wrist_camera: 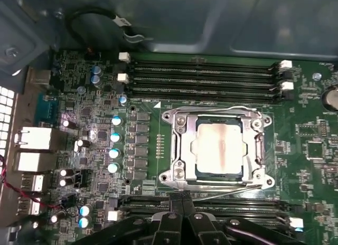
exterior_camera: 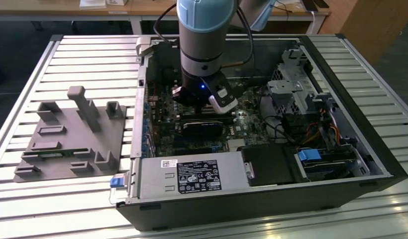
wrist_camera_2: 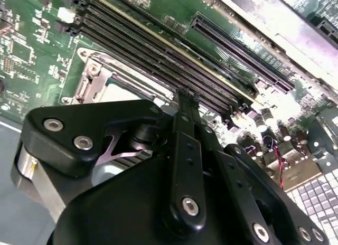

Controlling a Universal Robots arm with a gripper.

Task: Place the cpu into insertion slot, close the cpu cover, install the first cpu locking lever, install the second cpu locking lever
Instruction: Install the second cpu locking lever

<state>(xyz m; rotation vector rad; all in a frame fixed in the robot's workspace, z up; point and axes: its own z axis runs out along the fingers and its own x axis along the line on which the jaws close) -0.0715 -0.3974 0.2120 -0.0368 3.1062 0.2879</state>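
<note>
In the first wrist view the cpu point(wrist_camera: 219, 150), a dull silver square, lies in the insertion slot point(wrist_camera: 168, 176) on the green board. The cpu cover point(wrist_camera: 183, 147), a metal frame, lies flat around it. Thin wire levers lie along two sides: one point(wrist_camera: 235, 107) by the memory slots, the other point(wrist_camera: 227, 189) close to my fingertips. My gripper point(wrist_camera: 182, 195) is shut with nothing in it, its tips just off that edge of the socket. The second wrist view shows the gripper point(wrist_camera_2: 182, 95) beside the cover point(wrist_camera_2: 92, 78) and the cpu point(wrist_camera_2: 122, 92). In the exterior view my gripper point(exterior_camera: 202, 110) hangs low inside the case.
Long black memory slots point(wrist_camera: 200, 76) run on both sides of the socket. Capacitors point(wrist_camera: 115, 137) stand nearby. The open computer case point(exterior_camera: 363, 164) holds a power supply point(exterior_camera: 190, 177) and drive cages point(exterior_camera: 300, 89). A grey fixture point(exterior_camera: 71, 134) lies at the exterior view's left.
</note>
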